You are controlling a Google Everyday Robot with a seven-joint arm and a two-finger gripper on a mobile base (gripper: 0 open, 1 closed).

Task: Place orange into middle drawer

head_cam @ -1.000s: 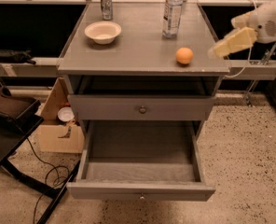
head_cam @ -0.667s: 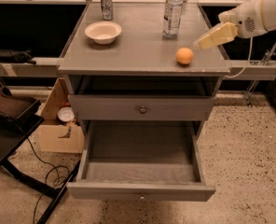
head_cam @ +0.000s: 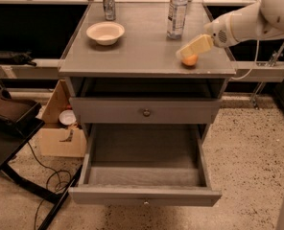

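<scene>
The orange point(head_cam: 190, 61) sits on the gray cabinet's top point(head_cam: 142, 51) near its right front corner. My gripper point(head_cam: 194, 47), cream-coloured on a white arm reaching in from the right, hangs just over the orange and covers its upper part. The middle drawer point(head_cam: 144, 196), the lower knobbed one, is pulled fully out below, and its gray inside is bare. The upper knobbed drawer point(head_cam: 146, 112) is partly open.
A cream bowl point(head_cam: 105, 32), a metal can point(head_cam: 108, 3) and a clear water bottle point(head_cam: 177, 13) stand on the cabinet top. A cardboard box point(head_cam: 55, 133), a black stand point(head_cam: 12, 123) and floor cables lie left of the cabinet.
My gripper has moved left and down from beyond the cabinet's right edge to just over the orange. The orange and the drawers have not moved.
</scene>
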